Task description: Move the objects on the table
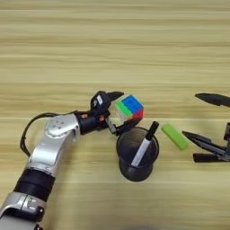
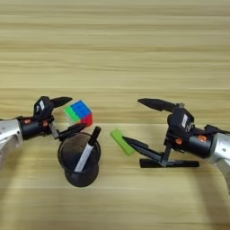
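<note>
The left gripper (image 1: 117,113), fingers spread around the light, rigid puzzle cube (image 1: 129,108), should pinch flat faces at 12 and 6 o'clock.

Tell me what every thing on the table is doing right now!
puzzle cube: on the table, between the left gripper's open fingers.
marker pen: standing tilted inside the cup.
black cup: upright.
green block: lying flat, by the right gripper's lower finger.
left gripper: open around the cube.
right gripper: open, holding nothing.
</note>
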Tool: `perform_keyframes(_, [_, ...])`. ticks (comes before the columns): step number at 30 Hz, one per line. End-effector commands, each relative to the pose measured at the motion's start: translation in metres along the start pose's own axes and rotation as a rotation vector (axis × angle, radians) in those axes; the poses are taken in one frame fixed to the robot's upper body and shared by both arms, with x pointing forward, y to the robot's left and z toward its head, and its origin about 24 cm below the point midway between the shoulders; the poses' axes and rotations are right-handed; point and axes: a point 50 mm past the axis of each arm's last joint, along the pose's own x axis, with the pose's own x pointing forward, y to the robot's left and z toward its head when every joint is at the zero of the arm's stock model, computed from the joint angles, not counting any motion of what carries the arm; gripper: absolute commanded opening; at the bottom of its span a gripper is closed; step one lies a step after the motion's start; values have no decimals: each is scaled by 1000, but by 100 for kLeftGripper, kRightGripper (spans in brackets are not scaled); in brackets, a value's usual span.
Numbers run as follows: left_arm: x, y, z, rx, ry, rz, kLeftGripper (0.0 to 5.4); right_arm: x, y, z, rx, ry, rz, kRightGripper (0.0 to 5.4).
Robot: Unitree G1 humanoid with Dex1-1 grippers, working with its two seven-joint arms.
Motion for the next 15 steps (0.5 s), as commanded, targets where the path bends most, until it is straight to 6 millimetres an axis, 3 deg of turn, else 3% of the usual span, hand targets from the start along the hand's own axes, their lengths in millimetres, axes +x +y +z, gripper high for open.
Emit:
perform_keyframes(1, [3,4,0,37,25,20,540,1,1,4,-7,-6,8,534])
perform_keyframes(15, [10,6,-10,40,71,39,540,1,2,5,-14,-9,13,534])
